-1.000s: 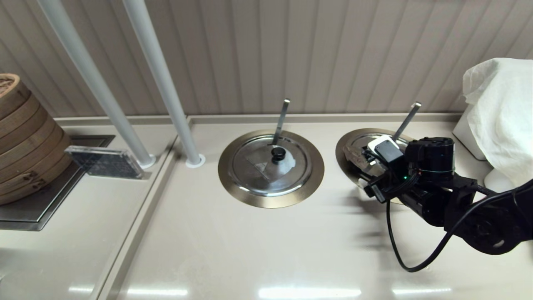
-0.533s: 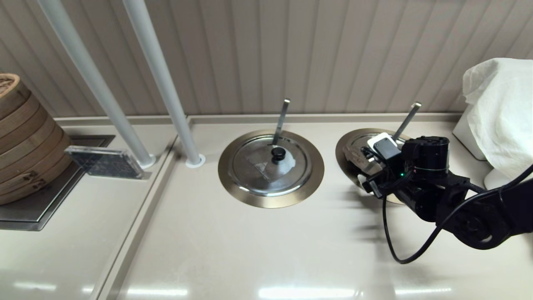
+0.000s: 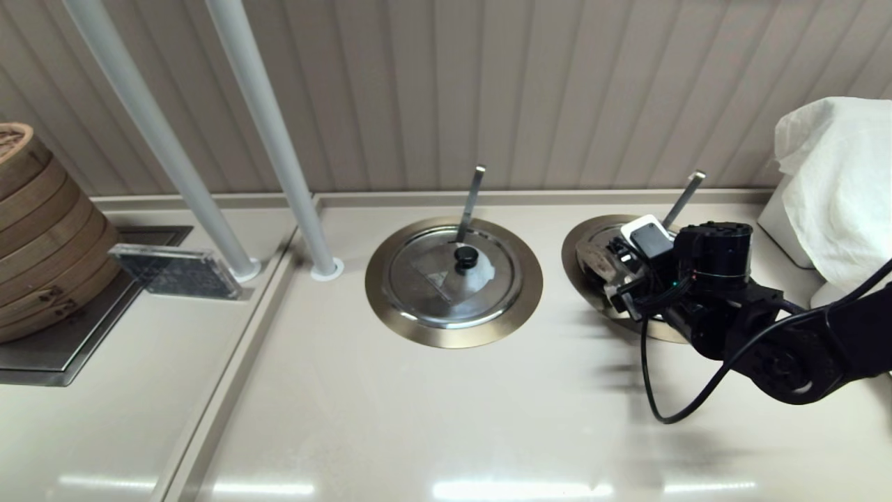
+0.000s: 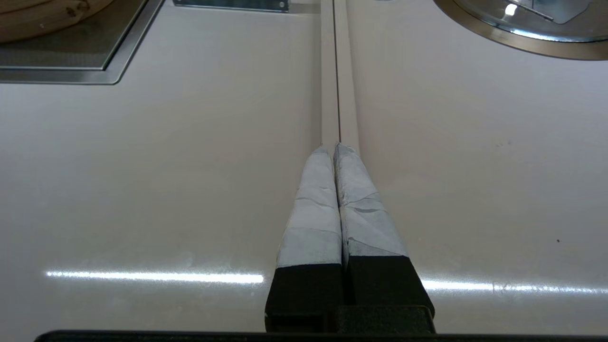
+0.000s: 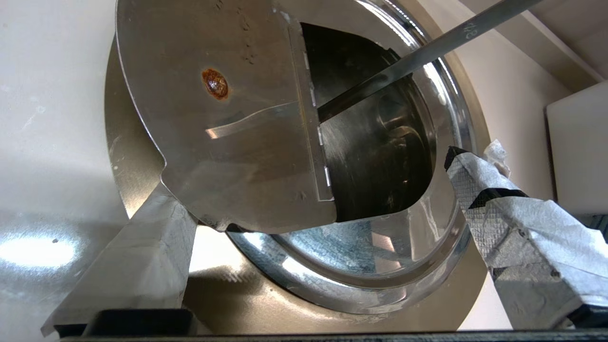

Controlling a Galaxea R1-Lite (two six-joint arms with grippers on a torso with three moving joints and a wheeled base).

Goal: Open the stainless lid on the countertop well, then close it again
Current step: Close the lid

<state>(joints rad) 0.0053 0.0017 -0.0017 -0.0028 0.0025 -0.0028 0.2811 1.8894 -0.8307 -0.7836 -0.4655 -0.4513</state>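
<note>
At the right of the counter, the stainless lid has its hinged front half tipped up over the countertop well. The right wrist view shows the raised flap's underside with a rusty rivet, the dark well behind it and the bronze ring around it. The utensil handle slants out of the opening. My right gripper is open. One finger is under the flap's lower edge, the other is out beside the rim. The knob is hidden. My left gripper is shut over bare counter.
The twin lid with its near-upright handle sits closed in the middle well. A white cloth covers something at the far right. Two grey poles, a clear block and stacked bamboo steamers stand to the left.
My right gripper has moved farther back over the right well. The lid's front flap now stands tipped up higher. The left arm has not moved.
</note>
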